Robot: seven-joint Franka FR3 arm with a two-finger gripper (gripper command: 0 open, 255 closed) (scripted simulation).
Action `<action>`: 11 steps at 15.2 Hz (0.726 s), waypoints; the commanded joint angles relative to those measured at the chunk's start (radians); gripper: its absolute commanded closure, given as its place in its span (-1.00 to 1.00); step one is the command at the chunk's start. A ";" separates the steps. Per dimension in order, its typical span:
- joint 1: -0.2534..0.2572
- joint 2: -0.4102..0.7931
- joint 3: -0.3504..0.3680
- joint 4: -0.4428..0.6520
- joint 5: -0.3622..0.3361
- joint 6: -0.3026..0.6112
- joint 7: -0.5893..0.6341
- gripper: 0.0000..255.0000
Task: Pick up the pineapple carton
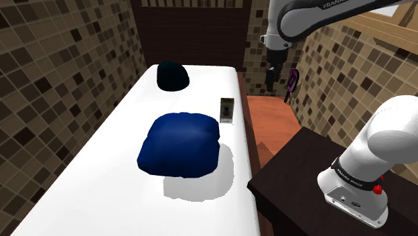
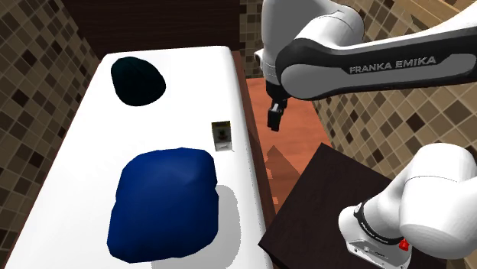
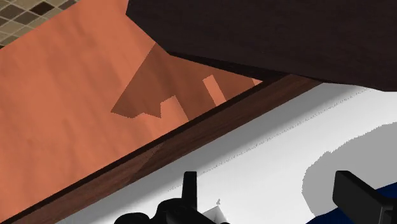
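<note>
- Brown mosaic-tiled walls [image 1: 60, 60] surround a white counter [image 1: 100, 174] with a dark wooden edge, beside a reddish floor [image 1: 271, 127].
- The pineapple carton [image 1: 226, 108] [image 2: 222, 136] stands upright, long axis vertical, near the counter's edge at the shoulder view's right, just beyond a blue cushion [image 1: 179, 144] [image 2: 164, 200].
- The carton's printed broad face points toward the shoulder camera.
- The hand [image 1: 270, 77] [image 2: 274, 116] [image 3: 270, 184] hangs over the floor beside the counter, fingers [image 3: 189, 184] apart, holding nothing.

White arm [image 2: 436, 183], dark joints [image 2: 306, 72], FRANKA EMIKA lettering [image 2: 392, 63], black fingers [image 3: 356, 194], red base dot [image 1: 379, 190]
</note>
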 commanded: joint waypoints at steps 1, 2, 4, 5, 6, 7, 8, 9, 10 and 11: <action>0.004 0.085 -0.012 0.021 0.002 0.077 -0.031 -1.00; 0.006 0.123 -0.017 0.032 0.004 0.108 -0.047 -1.00; 0.011 0.198 -0.025 0.058 0.012 0.166 -0.079 -1.00; 0.013 0.237 -0.029 0.073 0.017 0.193 -0.096 -1.00; 0.015 0.275 -0.031 0.090 0.022 0.219 -0.112 -1.00; 0.017 0.314 -0.033 0.108 0.028 0.244 -0.129 -1.00; 0.018 0.352 -0.035 0.127 0.035 0.268 -0.147 -1.00; 0.019 0.391 -0.036 0.148 0.043 0.290 -0.164 -1.00; 0.020 0.430 -0.036 0.169 0.051 0.310 -0.181 -1.00; 0.021 0.468 -0.035 0.192 0.059 0.330 -0.199 -1.00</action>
